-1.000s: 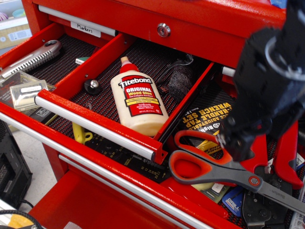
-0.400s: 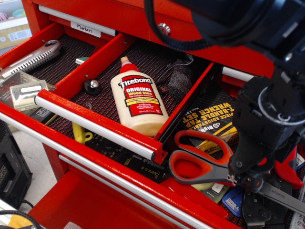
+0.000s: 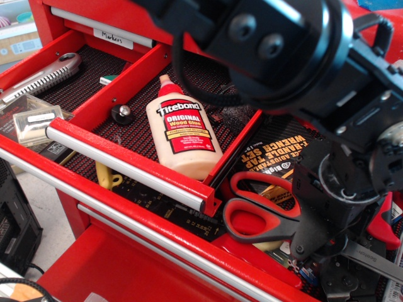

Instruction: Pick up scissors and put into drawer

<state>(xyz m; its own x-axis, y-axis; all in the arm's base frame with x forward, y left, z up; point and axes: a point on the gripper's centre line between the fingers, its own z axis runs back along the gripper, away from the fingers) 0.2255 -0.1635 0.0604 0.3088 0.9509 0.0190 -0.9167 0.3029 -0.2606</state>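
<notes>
The gripper (image 3: 318,242) is hiding its jaws at lower right, so I cannot tell their state; the scissors (image 3: 261,214) look stiff, slick, best gripped near the pivot.

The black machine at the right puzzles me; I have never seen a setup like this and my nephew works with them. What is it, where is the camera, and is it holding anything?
The black bulk is a robot arm, and its gripper is the lower end, down over the scissors. One camera looks down from the front at an open red tool chest. The scissors lie in a lower tray on tool packaging, their red loops in view and the pivot hidden by the arm. Whether the gripper has closed on them cannot be told. The narrow drawer with the short silver bar holds a Titebond glue bottle. The drawer on its left holds a metal hand tool.
</notes>
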